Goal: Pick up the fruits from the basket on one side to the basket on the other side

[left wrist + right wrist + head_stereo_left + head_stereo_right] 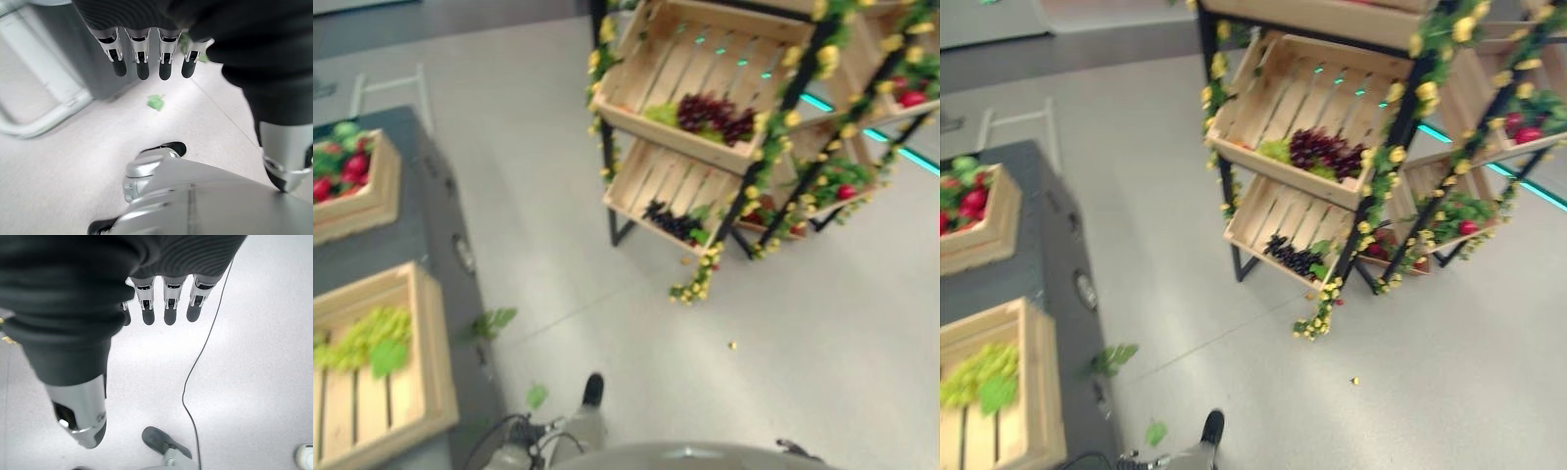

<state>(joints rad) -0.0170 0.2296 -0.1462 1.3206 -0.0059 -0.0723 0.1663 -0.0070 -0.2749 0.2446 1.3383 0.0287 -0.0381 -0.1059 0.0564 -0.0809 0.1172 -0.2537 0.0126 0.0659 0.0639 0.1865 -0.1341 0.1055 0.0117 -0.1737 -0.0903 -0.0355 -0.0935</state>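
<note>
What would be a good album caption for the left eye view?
Green grapes wait in a wooden crate on the grey table, across the floor from a flower-trimmed shelf holding dark grapes.

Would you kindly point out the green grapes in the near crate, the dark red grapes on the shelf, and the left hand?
green grapes (357,340), left eye view, bunch's middle
dark red grapes (713,115), left eye view, bunch's middle
left hand (142,54), left wrist view, a finger

Running off the picture's left edge: near crate (429,345) with green grapes (362,338), and far crate (382,186) with red and green fruit (347,162). Blurring too much to name: red fruit (1526,132) in the rack's right-side crates. Getting cut at the top edge: highest crate (1332,18) on the rack (1366,211). Hiding part of lower-shelf red fruit (1467,227): yellow flower garland (1332,294).
</note>
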